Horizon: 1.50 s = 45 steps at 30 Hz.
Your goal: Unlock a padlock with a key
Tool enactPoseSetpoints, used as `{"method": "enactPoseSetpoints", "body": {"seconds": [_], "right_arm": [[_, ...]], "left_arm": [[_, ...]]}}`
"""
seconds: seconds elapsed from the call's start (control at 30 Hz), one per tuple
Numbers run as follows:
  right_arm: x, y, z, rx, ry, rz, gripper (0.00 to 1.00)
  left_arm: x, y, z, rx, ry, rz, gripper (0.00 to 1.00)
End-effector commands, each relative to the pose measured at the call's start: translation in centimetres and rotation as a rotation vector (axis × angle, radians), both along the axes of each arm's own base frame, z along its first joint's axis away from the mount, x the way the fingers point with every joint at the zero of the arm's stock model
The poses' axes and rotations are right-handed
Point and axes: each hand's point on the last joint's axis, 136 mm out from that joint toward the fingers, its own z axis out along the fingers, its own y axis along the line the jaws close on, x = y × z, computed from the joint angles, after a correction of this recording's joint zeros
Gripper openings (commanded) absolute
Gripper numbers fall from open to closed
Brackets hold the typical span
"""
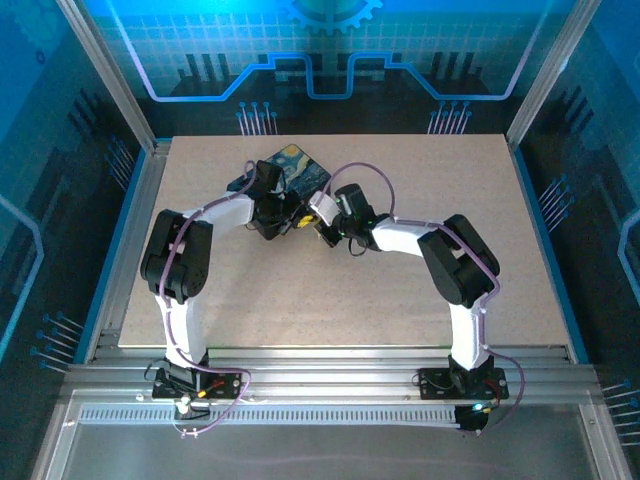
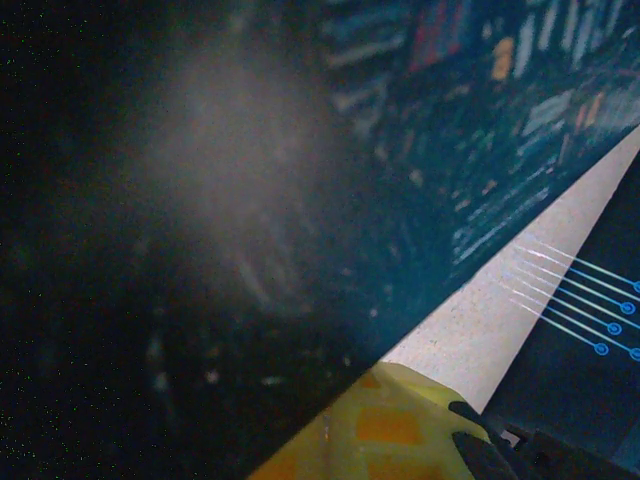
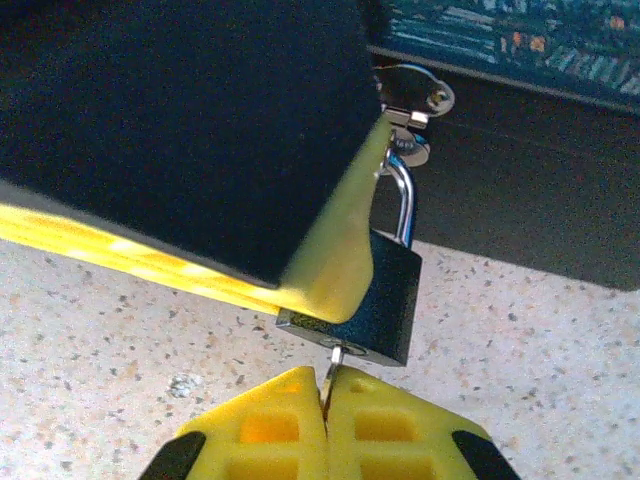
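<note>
- My right tool [image 3: 327,418] is clenched on the key [image 3: 331,372], whose blade runs straight ahead into the padlock [image 3: 392,300] base, in line with its body.
- The padlock hangs from the box [image 3: 520,200] hasp; the left tool [image 1: 290,222] is shut against it, and I cannot tell whether it grips.

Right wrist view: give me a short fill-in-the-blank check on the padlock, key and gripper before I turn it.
1. The padlock ____ from the silver latch of the dark box.
2. The key enters the padlock from ____.
3. The right gripper is ____ on the key.
Missing words: hangs; below; shut.
</note>
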Motion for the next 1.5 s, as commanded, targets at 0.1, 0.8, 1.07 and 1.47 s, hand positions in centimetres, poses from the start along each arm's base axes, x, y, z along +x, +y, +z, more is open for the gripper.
{"method": "enactPoseSetpoints", "body": {"seconds": [0.1,0.8,1.07,1.47], "right_arm": [[0.4,2.1,3.3,0.283,0.182,-0.009,0.01],[0.7,-0.5,-1.1,0.347,0.518,-0.193,0.03],[0.6,-0.8,-2.5,0.383,0.630,-0.222,0.12],[1.1,-0.8,-2.0,0.396,0.637,-0.211,0.32]], "left_arm": [[-5.4,0.3,-4.6,-0.017,0.320,0.035,0.00],[-5.3,2.0,-0.7,0.030,0.248,0.086,0.52],[-5.1,3.2,0.5,0.039,0.210,0.124,0.55],[-3.7,5.1,4.9,0.085,0.090,0.152,0.56]]}}
